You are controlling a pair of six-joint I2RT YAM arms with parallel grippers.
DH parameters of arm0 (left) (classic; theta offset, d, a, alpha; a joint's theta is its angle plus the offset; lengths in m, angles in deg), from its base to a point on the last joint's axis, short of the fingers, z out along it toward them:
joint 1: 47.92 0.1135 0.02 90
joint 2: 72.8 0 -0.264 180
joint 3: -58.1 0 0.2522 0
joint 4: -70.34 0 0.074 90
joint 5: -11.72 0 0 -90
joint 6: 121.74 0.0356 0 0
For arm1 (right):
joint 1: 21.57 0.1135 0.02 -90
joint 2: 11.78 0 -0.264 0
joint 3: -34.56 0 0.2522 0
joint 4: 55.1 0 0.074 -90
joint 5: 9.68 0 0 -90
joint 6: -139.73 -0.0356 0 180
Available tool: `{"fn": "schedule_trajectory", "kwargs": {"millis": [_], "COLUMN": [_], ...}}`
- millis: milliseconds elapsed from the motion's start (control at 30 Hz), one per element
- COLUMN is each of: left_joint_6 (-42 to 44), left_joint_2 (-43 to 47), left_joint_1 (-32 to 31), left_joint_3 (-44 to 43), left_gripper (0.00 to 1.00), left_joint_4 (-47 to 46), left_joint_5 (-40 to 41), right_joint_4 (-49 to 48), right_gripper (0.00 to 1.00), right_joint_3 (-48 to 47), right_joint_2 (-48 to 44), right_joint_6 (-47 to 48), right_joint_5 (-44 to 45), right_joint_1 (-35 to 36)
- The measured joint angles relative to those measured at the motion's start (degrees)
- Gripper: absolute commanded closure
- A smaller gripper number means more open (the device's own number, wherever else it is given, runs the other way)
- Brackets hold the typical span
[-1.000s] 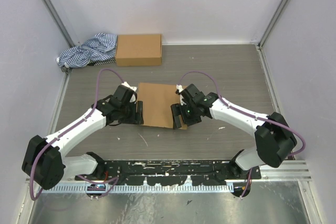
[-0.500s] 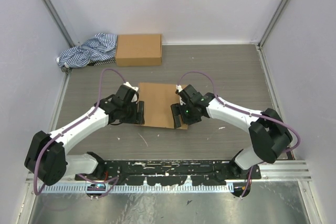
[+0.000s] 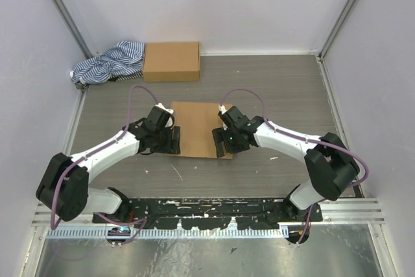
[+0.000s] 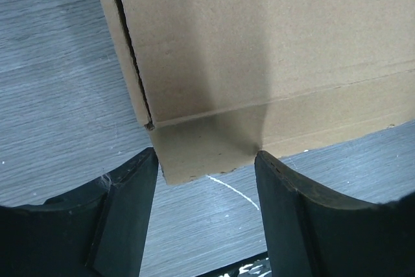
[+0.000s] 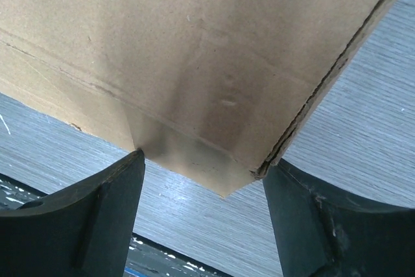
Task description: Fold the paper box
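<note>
The paper box (image 3: 194,128) is a plain brown cardboard mailer lying flat in the middle of the table. My left gripper (image 3: 174,141) is at its near left corner and my right gripper (image 3: 219,142) is at its near right corner. In the left wrist view the box (image 4: 259,43) fills the top, and a small corner tab (image 4: 201,154) sits between the open fingers of the left gripper (image 4: 206,160). In the right wrist view the box (image 5: 162,50) has its corner tab (image 5: 201,160) between the open fingers of the right gripper (image 5: 204,163). Neither gripper is clamped on the cardboard.
A second, compact brown cardboard box (image 3: 171,61) stands at the back left, with a blue-and-white striped cloth (image 3: 107,63) bunched beside it in the corner. Grey walls close in the back and both sides. A black rail (image 3: 207,209) runs along the near edge.
Both grippers have edged a little farther in toward the box's near corners. The box itself has hardly moved.
</note>
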Motion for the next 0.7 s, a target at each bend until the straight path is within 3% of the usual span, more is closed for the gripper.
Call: {"fn": "schedule_trajectory", "kwargs": {"millis": [400, 600, 700], "left_joint_6": [-0.3, -0.5, -0.8], "left_joint_2": [-1.8, 6.8, 11.9], "left_joint_1": [0.0, 0.0, 0.0], "left_joint_3": [2.6, 3.2, 3.2], "left_gripper": [0.32, 0.33, 0.43], "left_joint_4": [-3.0, -1.8, -1.2], "left_joint_5": [2.7, 4.5, 4.5], "right_joint_4": [-0.1, 4.3, 5.7], "right_gripper": [0.17, 0.17, 0.26], "right_joint_3": [0.6, -2.5, -8.3], "right_joint_2": [-0.4, -6.5, -7.3], "right_joint_6": [0.0, 1.2, 2.3], "right_joint_5": [2.1, 2.1, 2.8], "right_joint_1": [0.0, 0.0, -0.1]}}
